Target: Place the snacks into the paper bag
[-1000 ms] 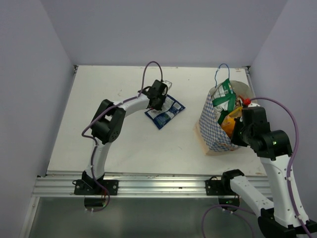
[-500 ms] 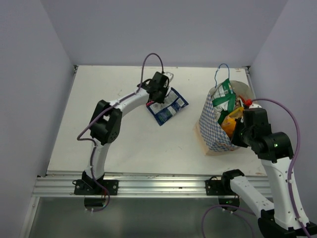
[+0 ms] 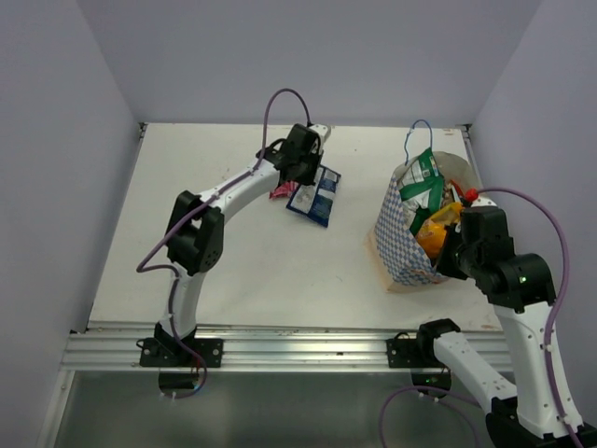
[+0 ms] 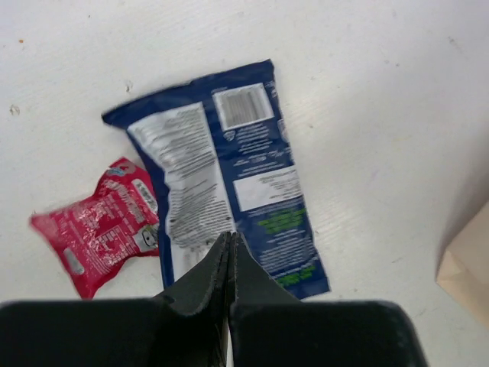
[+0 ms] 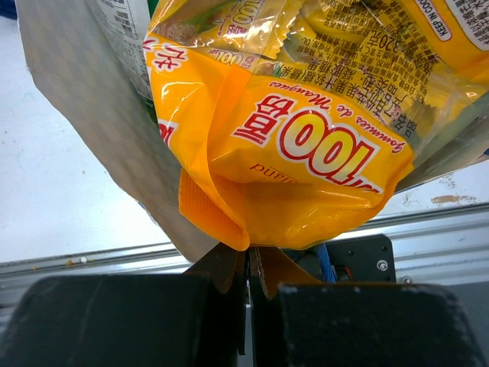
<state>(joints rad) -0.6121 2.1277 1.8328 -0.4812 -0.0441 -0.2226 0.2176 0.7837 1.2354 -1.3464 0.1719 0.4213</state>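
Observation:
A blue-white packet (image 3: 312, 196) (image 4: 229, 168) lies on the table under my left gripper (image 3: 307, 172) (image 4: 230, 238), which is shut above it. A small pink packet (image 3: 282, 190) (image 4: 99, 229) lies on the table just left of it. At the right stands the paper bag (image 3: 401, 247) (image 5: 92, 115) with an orange packet (image 3: 437, 229) (image 5: 290, 168) and a green-white packet (image 3: 424, 177) sticking out of it. My right gripper (image 3: 451, 259) (image 5: 250, 256) is shut at the bag's near-right rim, and the orange packet's corner rests on its tips.
The bag's blue cord handle (image 3: 417, 131) stands up at the back. Its tan base corner (image 4: 467, 260) shows at the right of the left wrist view. Grey walls close in the table on three sides. A metal rail (image 3: 280, 350) runs along the near edge.
My left gripper rose toward the back, and the blue-white packet turned. That uncovered the pink packet. The right arm barely moved.

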